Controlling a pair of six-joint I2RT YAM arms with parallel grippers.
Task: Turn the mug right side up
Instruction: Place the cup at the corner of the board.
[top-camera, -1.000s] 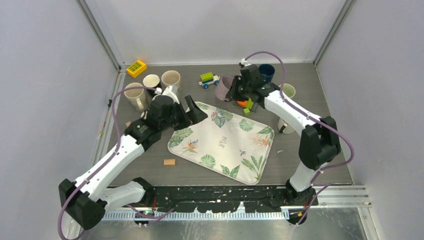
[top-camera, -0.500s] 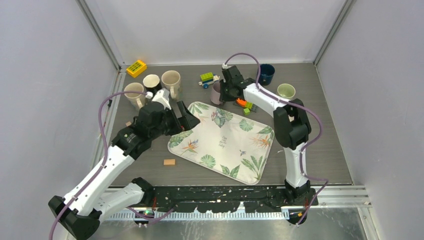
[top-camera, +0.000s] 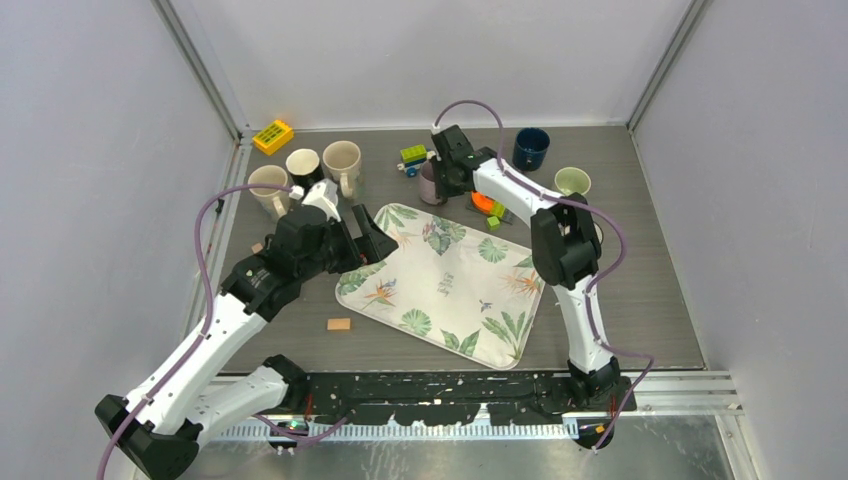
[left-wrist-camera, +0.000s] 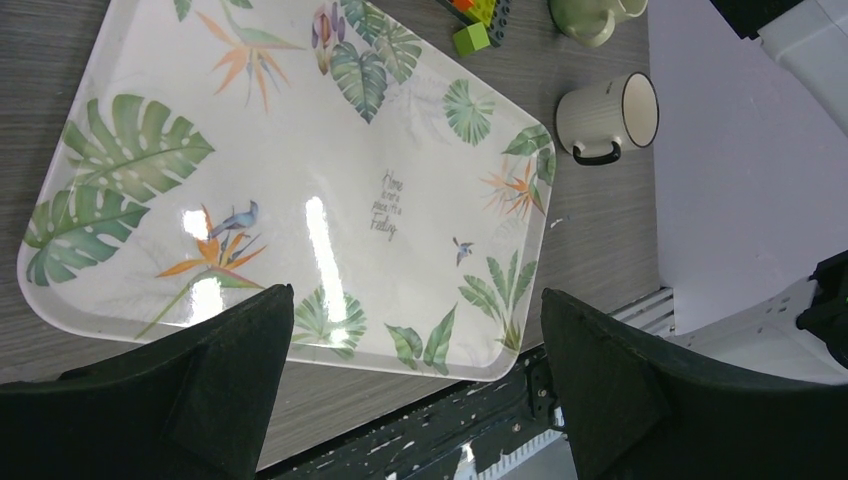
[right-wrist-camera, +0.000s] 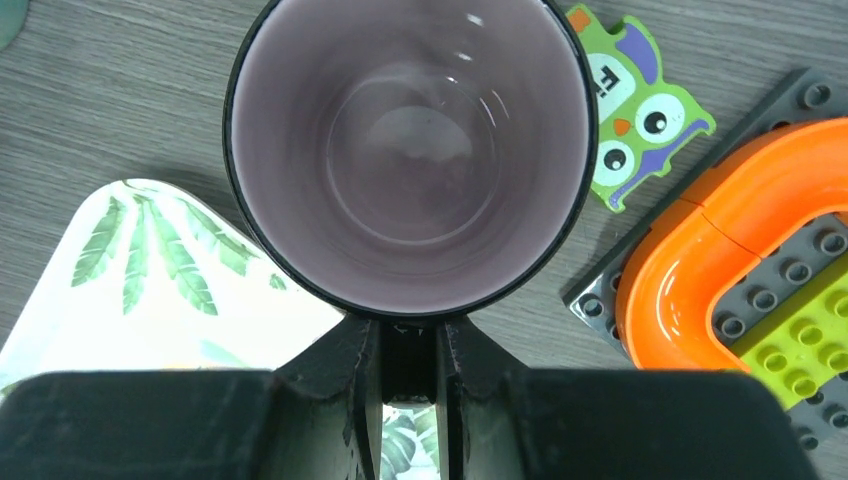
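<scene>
The mauve mug (top-camera: 431, 185) sits at the far side of the table (top-camera: 640, 300), at 12 o'clock from the leaf-printed tray (top-camera: 450, 290) and just off its far edge. In the right wrist view its mouth faces up toward the camera, showing the pale glossy inside (whether its base rests on the table or hangs just above it, I cannot tell). The right gripper (right-wrist-camera: 410, 340) is clenched on the mug at the 6 o'clock point of its rim, with a dark part of the mug pinched between the fingers. An owl tile (right-wrist-camera: 630, 130) lies at 3 o'clock from the mug, and an orange curved brick (right-wrist-camera: 720, 260) at 4 o'clock. The left gripper (left-wrist-camera: 415, 345) is spread wide and grasps nothing, above the tray's 10 o'clock corner.
</scene>
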